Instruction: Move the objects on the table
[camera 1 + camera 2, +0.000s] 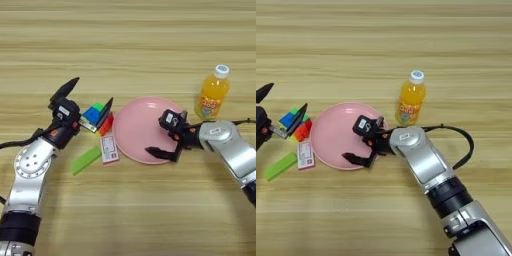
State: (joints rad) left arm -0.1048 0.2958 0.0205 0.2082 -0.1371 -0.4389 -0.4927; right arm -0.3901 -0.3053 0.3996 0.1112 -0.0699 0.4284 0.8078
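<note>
Low in the frame, the right gripper (pixel 362 145) reaches in from the right over the near right edge of the pink plate (pixel 135 125); its fingers are parted. At centre left, the left gripper (pixel 90 100) has its jaws spread wide, one finger above the puzzle cube (pixel 98 118), just left of the plate. A green block (pixel 85 160) and small card (pixel 109 149) lie below. The juice bottle (pixel 213 92) stands upright at upper right on the table (pixel 128 40).

My test bench, most likely a lab.
Only the striped wooden table (pixel 130 40) fills my view, scattered with small props.
</note>
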